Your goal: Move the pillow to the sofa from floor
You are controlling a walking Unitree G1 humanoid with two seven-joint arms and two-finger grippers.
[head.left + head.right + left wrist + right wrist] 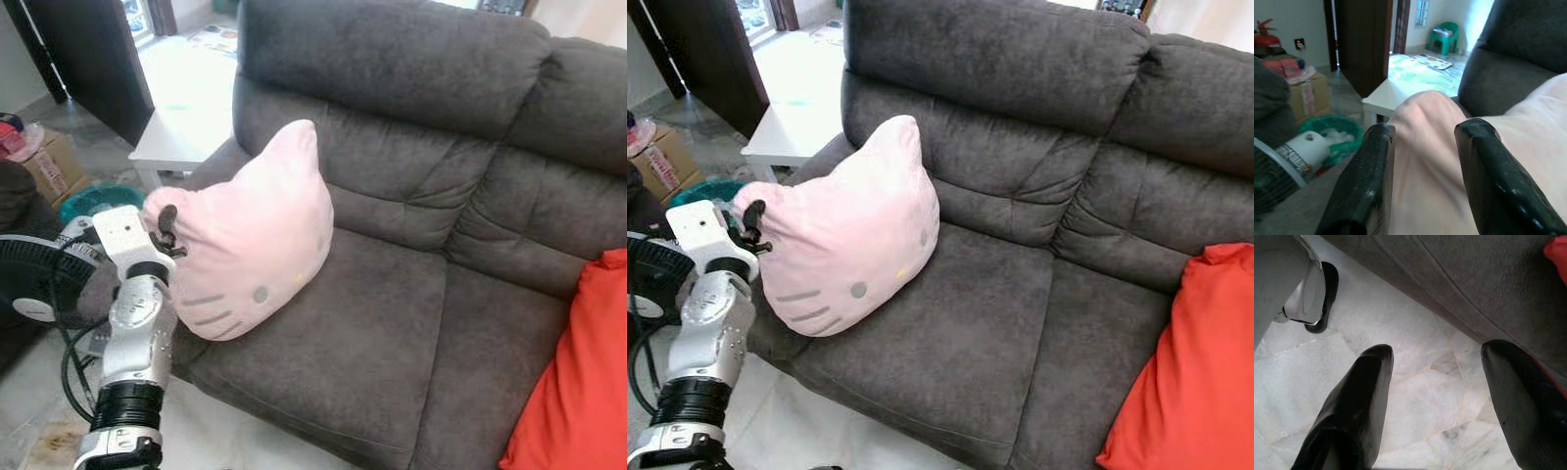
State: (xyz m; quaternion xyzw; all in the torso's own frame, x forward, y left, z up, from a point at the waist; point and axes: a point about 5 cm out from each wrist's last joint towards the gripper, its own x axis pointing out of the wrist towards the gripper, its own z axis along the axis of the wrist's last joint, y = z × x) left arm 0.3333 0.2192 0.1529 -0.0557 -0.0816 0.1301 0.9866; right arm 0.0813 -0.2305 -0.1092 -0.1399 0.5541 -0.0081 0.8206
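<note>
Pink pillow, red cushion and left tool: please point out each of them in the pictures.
pink pillow [250, 240], left eye view, on the middle of its face.
red cushion [1181, 362], right eye view, on the middle of its front.
left tool [1422, 161], left wrist view, midway between its two black fingertips, which pinch the pillow's corner.
</note>
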